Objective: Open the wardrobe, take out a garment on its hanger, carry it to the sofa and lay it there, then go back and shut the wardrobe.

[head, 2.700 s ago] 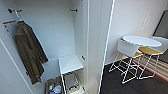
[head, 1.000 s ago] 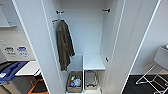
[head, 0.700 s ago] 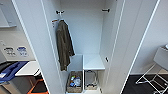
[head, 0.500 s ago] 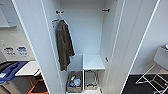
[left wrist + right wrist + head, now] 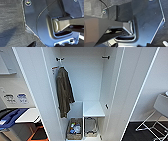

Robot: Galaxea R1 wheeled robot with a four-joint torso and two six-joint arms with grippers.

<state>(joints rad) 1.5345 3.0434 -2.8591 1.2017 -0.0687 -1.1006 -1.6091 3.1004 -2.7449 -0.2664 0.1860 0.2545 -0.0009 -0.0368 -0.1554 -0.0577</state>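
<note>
While the wardrobe (image 5: 82, 94) stands open ahead, both white doors swung wide at nine and three o'clock, its inside shows an olive-brown jacket (image 5: 64, 94) hanging from the rail end at about eleven o'clock. A white shelf (image 5: 93, 109) sits low at five o'clock from the jacket, and two baskets (image 5: 74, 129) rest on the wardrobe floor at six o'clock, side by side. A white chair with thin metal legs (image 5: 156, 119) stands at four o'clock, outside the right door, on dark floor. Whether either claw is released or clenched, I cannot tell: the wrist views give robot plate and dark carpet.
</note>
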